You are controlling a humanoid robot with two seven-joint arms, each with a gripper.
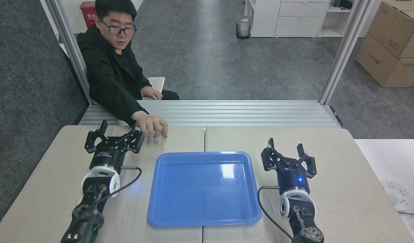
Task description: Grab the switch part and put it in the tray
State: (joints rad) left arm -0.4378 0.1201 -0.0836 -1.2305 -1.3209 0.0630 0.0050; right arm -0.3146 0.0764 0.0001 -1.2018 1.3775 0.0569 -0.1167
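The blue tray [203, 189] lies in the middle of the table, and nothing lies in it. The switch part is out of view; it may be under the person's hand [152, 125], which rests on the table's far left. My left gripper [120, 126] stands open just left of that hand, nothing between its fingers. My right gripper [286, 148] stands open to the right of the tray, also holding nothing.
A person in black sits behind the table's far left corner, one arm reaching over the table. A metal rail [227, 111] runs along the far edge. A seam [204, 138] splits the two tabletops. Cables trail from both wrists.
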